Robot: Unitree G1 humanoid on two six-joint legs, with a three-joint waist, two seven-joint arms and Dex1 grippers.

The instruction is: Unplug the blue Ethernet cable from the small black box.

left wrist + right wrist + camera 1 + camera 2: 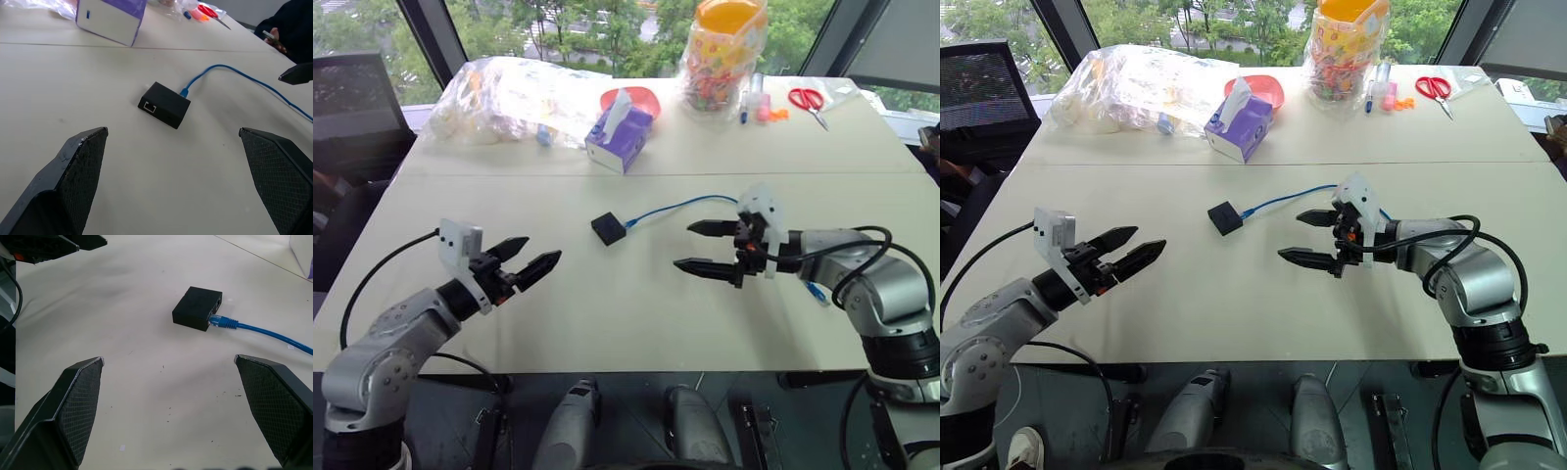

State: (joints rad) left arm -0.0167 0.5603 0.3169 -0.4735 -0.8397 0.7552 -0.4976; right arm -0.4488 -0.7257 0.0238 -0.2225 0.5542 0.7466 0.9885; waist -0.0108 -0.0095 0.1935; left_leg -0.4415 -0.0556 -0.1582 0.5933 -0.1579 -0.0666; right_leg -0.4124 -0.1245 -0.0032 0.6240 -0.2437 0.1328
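The left gripper (530, 259) hangs above the near part of the desk (607, 313), nearer to the robot than the small black box (608, 228) and on its left side; the jaws are spread wide and pinch nothing. The right gripper (700, 246) hangs on the right side of the box, also a little nearer than it, with its jaws spread wide and empty. Both grippers point toward the box and are apart from it.

The small black box lies flat on the desk between the two grippers. The blue Ethernet cable (675, 207) is plugged into the side of the box that faces right and away from the robot, and it runs from there over the desk to the right, passing behind the right gripper. In the left wrist view an empty port shows on another side of the box.

Beyond the box stands a purple tissue box (620, 132). Further behind the box are a red bowl (641, 98), clear plastic bags (509, 98), a jar of colourful things (722, 54) and red scissors (809, 102).
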